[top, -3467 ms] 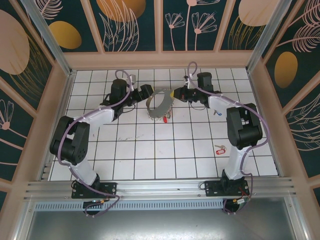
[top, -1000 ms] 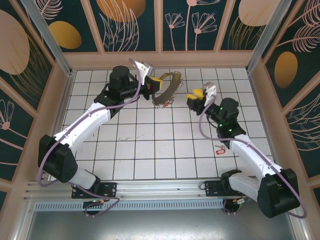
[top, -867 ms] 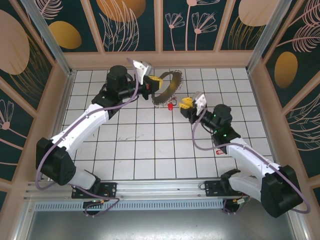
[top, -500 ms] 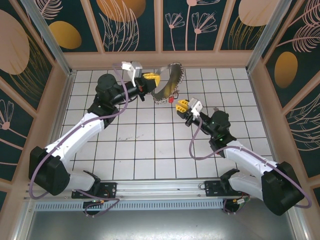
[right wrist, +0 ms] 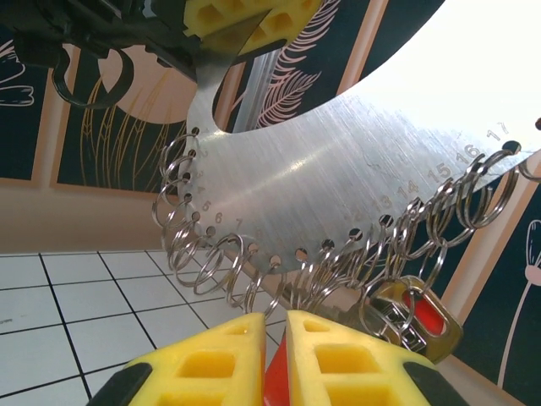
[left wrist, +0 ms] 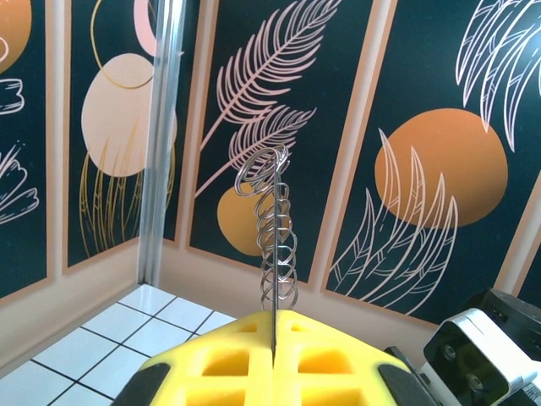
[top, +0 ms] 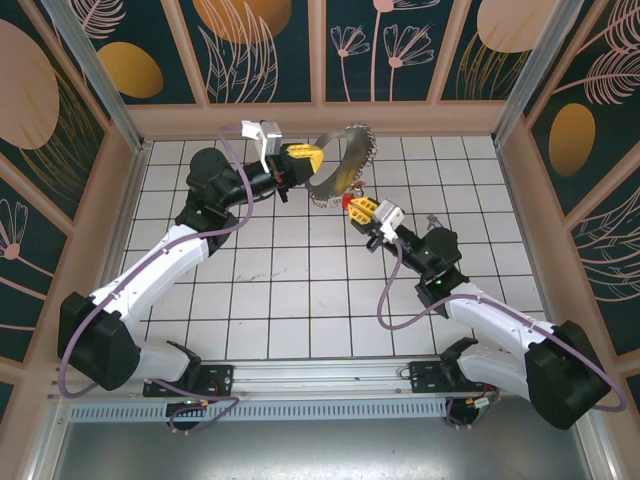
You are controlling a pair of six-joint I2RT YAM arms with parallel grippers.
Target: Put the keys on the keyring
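The left gripper (top: 305,160) is clamping the keyring (top: 338,175) by its rim, raised over the far tiles (top: 300,290). It is looking thin, stiff and light, probably best gripped at the plate edge. The right gripper (top: 360,208) is pinching a small, likely slippery key (right wrist: 275,387) by its red tag beneath the loops (right wrist: 254,262).

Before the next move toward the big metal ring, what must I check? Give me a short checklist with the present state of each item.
1. Left gripper is shut on the large silvery metal keyring: ok, its yellow fingers clamp the plate's edge.
2. Right gripper holds something to hang: ok, a red plastic tag sits between its fingers; the metal key itself is hidden.
3. Held piece is lined up with a free wire loop: cannot tell.
4. Right gripper is close to the looped rim: ok, it is just under it.
5. Silver key with a red tag hanging on the rim is clear of the path: cannot tell.
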